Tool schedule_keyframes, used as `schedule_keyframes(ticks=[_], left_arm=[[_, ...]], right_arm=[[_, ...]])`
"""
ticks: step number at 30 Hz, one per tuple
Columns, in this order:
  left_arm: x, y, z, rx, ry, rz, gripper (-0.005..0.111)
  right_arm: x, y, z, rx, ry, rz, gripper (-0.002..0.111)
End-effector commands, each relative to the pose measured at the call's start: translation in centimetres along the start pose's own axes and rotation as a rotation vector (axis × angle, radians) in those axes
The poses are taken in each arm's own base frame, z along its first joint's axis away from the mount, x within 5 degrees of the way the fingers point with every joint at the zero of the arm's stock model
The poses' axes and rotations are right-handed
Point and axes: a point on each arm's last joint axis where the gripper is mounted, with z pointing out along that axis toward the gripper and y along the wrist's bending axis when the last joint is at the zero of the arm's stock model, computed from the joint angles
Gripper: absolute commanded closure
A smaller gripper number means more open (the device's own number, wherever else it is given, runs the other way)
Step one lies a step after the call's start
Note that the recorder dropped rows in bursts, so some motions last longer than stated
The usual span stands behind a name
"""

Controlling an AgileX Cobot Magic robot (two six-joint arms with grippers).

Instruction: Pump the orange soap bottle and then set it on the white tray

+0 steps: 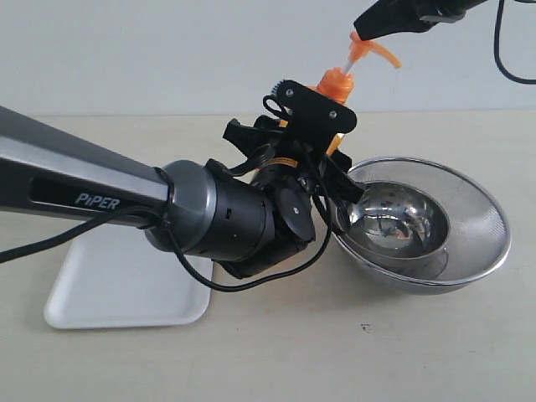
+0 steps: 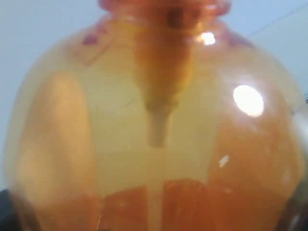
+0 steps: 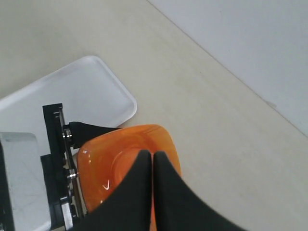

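Orange translucent plastic fills the left wrist view: the orange soap bottle (image 2: 159, 134) is seen at very close range, with its dip tube showing through the wall. In the exterior view the bottle is held tilted to the right by the left claw (image 1: 322, 151), which appears closed on the flat sides of the body, most of which is hidden behind the wrist. The bottle is placed just beside the steel bowls (image 1: 469, 226) and apart from the white tray (image 1: 126, 293). Whether its base rests on the counter (image 1: 335, 352) or is lifted cannot be told.

The right claw (image 3: 152, 156) is shown with its fingers brought together, nothing between them, and its tip is set against the top of the pump head (image 1: 373, 50), so the pumping step is judged to be in hand and the placing not yet begun.

The bottle is judged light to moderate in weight, with liquid that can slosh. Its walls are likely smooth, somewhat slippery and slightly yielding under a squeeze. The thin white stem and spout are judged the weakest parts and should not be used for carrying. A hold on the flat sides at mid-body, as now, is judged best, and the bottle should be kept upright when moved to the tray.
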Motion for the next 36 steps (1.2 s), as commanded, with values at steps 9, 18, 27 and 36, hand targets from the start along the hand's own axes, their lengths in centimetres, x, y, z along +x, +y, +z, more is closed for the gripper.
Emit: schedule_keyframes(ticks=[9,18,27,36], left_arm=[[-1.3,0.1,-0.2,-0.018,-0.068,0.013,0.102],[-1.3,0.1,-0.2,-0.018,-0.068,0.013,0.102],[-1.3,0.1,-0.2,-0.018,-0.068,0.013,0.102],[-1.3,0.1,-0.2,-0.018,-0.068,0.013,0.102]], right_arm=[[2.2,0.1,1.9,-0.088,0.141,-0.006,0.108],[3.0,-0.3,3.0,-0.115,0.167,0.025,0.108],[3.0,-0.2,3.0,-0.119,0.169,0.025,0.108],[3.0,-0.2,3.0,-0.119,0.169,0.025,0.108]])
